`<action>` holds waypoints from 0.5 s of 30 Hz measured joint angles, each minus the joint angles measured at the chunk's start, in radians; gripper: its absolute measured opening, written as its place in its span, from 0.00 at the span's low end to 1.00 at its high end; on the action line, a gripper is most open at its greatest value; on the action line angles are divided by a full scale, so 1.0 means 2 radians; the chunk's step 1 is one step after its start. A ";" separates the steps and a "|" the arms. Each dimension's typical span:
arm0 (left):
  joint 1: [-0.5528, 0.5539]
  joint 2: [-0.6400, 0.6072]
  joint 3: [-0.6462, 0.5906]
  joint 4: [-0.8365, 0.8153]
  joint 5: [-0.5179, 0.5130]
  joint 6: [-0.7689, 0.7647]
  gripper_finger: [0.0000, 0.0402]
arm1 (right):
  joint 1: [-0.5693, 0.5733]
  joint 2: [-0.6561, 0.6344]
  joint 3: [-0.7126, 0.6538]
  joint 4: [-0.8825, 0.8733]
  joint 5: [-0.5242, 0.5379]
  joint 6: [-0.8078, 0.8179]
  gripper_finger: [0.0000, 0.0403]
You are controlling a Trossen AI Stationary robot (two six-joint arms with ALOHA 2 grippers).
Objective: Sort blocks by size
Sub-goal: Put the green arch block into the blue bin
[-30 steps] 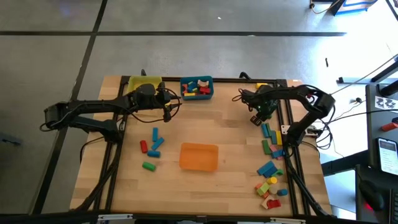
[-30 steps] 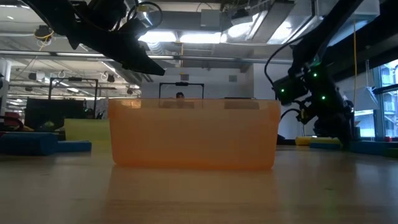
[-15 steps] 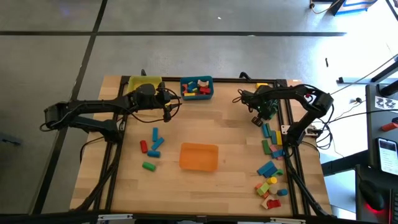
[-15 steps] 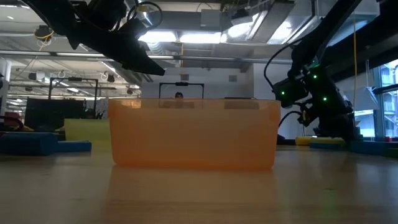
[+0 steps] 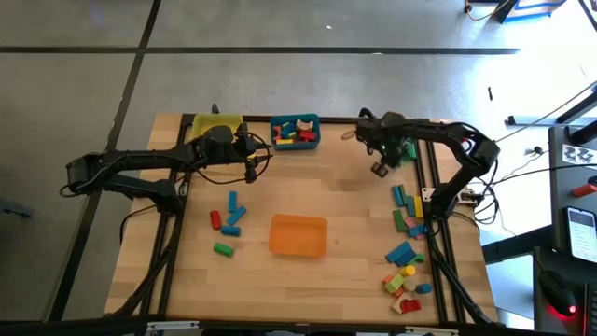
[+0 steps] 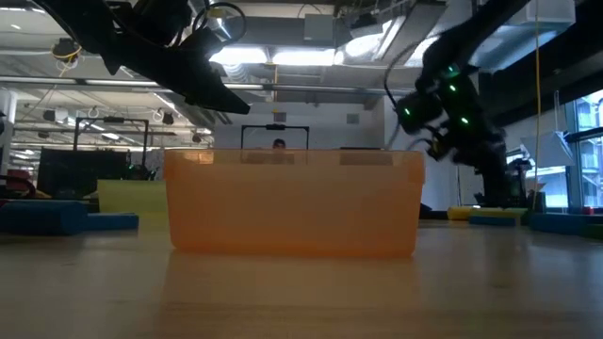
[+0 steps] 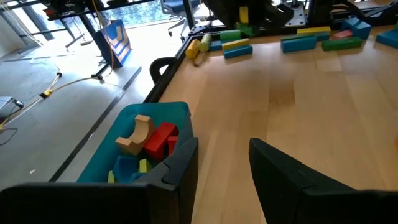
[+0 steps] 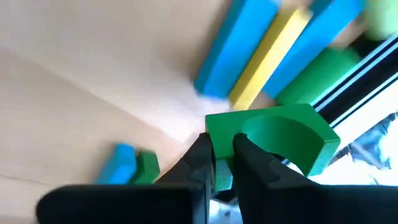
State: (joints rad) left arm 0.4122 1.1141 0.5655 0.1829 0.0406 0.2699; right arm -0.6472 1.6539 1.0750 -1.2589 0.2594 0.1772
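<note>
Left gripper (image 5: 257,161) hangs above bare wood, jaws parted and empty; just beyond its fingertips sits the teal bin (image 7: 130,134), holding a pale arched piece and red blocks (image 7: 160,139). Translucent orange bin (image 5: 298,234) stands mid-table. Right gripper (image 5: 381,168) is raised, jaws pinched on a green arched block (image 8: 273,138), its curved notch facing out; loose blocks (image 5: 407,240) lie beneath and beside it.
</note>
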 joint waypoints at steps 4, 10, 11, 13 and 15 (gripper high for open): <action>0.000 0.000 0.000 0.000 0.000 0.000 0.32 | 0.007 0.000 0.061 0.008 0.001 -0.001 0.13; 0.000 0.000 0.000 0.000 0.000 0.000 0.32 | 0.038 0.000 0.133 0.093 -0.006 -0.018 0.13; 0.000 0.000 0.000 0.000 0.000 0.001 0.32 | 0.043 0.000 0.140 0.117 -0.010 -0.023 0.13; 0.000 0.000 0.000 0.000 0.000 0.001 0.32 | 0.052 0.000 0.147 0.168 -0.019 -0.029 0.13; 0.000 0.000 0.000 0.000 0.000 0.000 0.32 | 0.058 -0.001 0.148 0.228 -0.033 -0.037 0.13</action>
State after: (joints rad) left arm 0.4121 1.1144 0.5655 0.1832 0.0406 0.2706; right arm -0.5321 1.6527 1.3712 -0.8029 0.1936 0.1023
